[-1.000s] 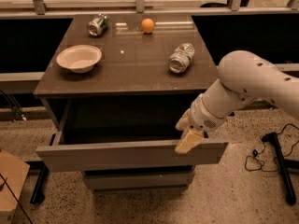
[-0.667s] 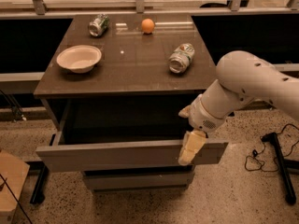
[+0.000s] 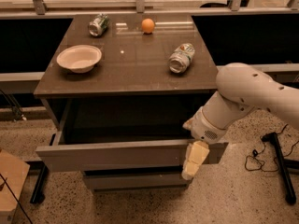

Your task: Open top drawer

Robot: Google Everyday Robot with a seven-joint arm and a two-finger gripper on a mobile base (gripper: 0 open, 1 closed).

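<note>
Gripper (image 3: 194,161), dropped lower, hangs below the table (image 3: 126,66) edge before top drawer (image 3: 112,155), wide open; drawer stands pulled well out under table, opening seemingly done, only withdrawal left.

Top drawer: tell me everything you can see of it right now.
The top drawer is a wide grey box with a plain, handleless matte front, pulled well out from under the tabletop and sitting level. Its inside is dark; contents cannot be made out. The pincer hangs down over the front's right end, seemingly touching it.
</note>
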